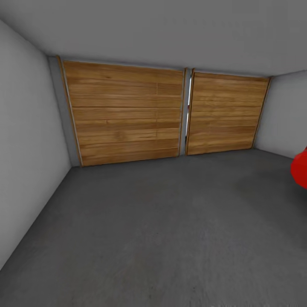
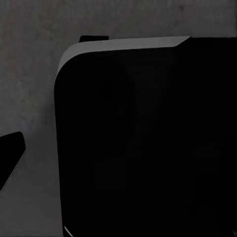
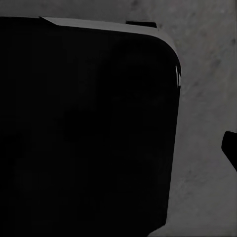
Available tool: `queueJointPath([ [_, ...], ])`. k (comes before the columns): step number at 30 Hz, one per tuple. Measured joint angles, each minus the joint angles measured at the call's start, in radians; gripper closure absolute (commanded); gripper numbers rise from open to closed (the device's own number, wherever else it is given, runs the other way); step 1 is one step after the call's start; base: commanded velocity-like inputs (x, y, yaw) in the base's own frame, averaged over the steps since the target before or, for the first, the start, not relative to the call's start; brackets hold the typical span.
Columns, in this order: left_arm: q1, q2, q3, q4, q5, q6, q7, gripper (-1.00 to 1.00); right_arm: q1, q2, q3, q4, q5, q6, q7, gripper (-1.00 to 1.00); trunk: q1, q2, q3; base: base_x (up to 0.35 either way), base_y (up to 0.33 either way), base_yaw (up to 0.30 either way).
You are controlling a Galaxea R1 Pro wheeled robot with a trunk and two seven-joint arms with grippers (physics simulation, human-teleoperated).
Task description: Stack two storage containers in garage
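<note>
Concrete floor (image 1: 162, 238), dark grey and mottled, stretches across the garage up to two wide doors of orange wood planks, the left door (image 1: 125, 113) larger in the head view than the right door (image 1: 226, 113), with a thin bright slit between them. Pale grey walls (image 1: 25, 145) close in at both sides under a grey ceiling. At the right edge of the head view a red rounded shape (image 1: 301, 167) pokes in, cut off by the frame; I cannot tell whether it is one of the containers. Each wrist view looks down at the same grey floor past a big black rounded body (image 2: 148, 143) with a pale top edge. How the jaws stand on either arm, I cannot tell.
</note>
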Motion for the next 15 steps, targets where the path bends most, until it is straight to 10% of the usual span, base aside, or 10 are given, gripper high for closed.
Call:
queueJointPath([
  [15,0.000,0.000,0.000,0.000,0.000,0.000,0.000,-1.00,0.000,0.000,0.000,0.000,0.000,0.000,0.000,-1.00,0.000,0.000,0.007,0.000,0.000,-0.294],
])
